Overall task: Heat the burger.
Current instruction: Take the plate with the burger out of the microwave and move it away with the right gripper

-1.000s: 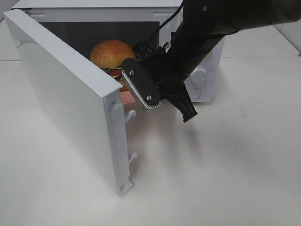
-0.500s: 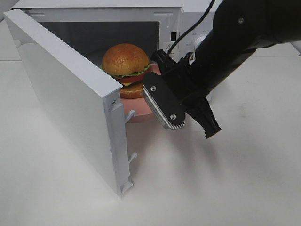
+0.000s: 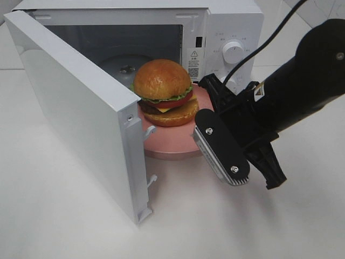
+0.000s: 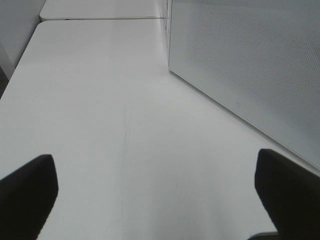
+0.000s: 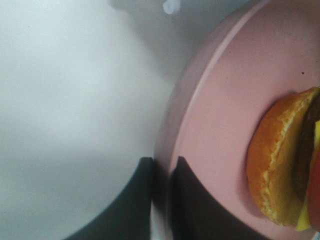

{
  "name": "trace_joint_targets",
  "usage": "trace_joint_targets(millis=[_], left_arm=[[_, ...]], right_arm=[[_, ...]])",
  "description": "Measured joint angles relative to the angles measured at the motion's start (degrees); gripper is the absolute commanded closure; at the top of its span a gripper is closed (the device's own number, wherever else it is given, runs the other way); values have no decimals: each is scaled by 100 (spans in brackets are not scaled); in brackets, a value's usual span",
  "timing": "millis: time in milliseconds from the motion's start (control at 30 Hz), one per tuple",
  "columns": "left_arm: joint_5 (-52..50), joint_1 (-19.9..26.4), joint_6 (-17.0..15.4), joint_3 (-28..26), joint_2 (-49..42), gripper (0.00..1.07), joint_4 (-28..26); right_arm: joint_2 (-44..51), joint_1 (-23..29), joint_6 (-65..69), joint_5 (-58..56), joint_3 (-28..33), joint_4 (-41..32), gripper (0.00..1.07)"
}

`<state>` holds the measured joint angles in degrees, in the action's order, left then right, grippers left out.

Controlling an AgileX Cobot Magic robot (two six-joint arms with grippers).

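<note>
The burger [image 3: 163, 86], with a golden bun, lettuce, tomato and cheese, sits on a pink round plate [image 3: 172, 148] just in front of the open microwave [image 3: 232, 21]. My right gripper [image 3: 211, 93] is shut on the plate's right rim. In the right wrist view its dark fingertips [image 5: 162, 162] pinch the pink plate's edge [image 5: 215, 100], with the burger [image 5: 280, 160] close by. My left gripper [image 4: 157, 200] stands open over bare table beside the microwave's perforated side wall [image 4: 250, 65]; it does not show in the exterior high view.
The microwave door [image 3: 75, 108] swings wide open toward the front left, its edge close to the plate. A glass turntable [image 3: 121, 67] lies inside the cavity. White table [image 3: 215, 226] spreads in front and to the right.
My right gripper has drawn back toward the front right, pulling the plate and burger out of the microwave cavity. The left gripper's view gives no sign of motion.
</note>
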<state>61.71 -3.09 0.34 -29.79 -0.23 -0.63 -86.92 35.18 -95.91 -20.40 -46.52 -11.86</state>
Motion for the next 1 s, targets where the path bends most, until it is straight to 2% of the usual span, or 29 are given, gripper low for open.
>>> trace_joint_targets(millis=[367, 1000], left_arm=[[0, 0, 0, 0, 0, 6, 0], [0, 0, 0, 0, 0, 6, 0]], right_arm=[[934, 0, 86, 0, 865, -17, 107], [2051, 0, 413, -46, 1644, -34, 107]])
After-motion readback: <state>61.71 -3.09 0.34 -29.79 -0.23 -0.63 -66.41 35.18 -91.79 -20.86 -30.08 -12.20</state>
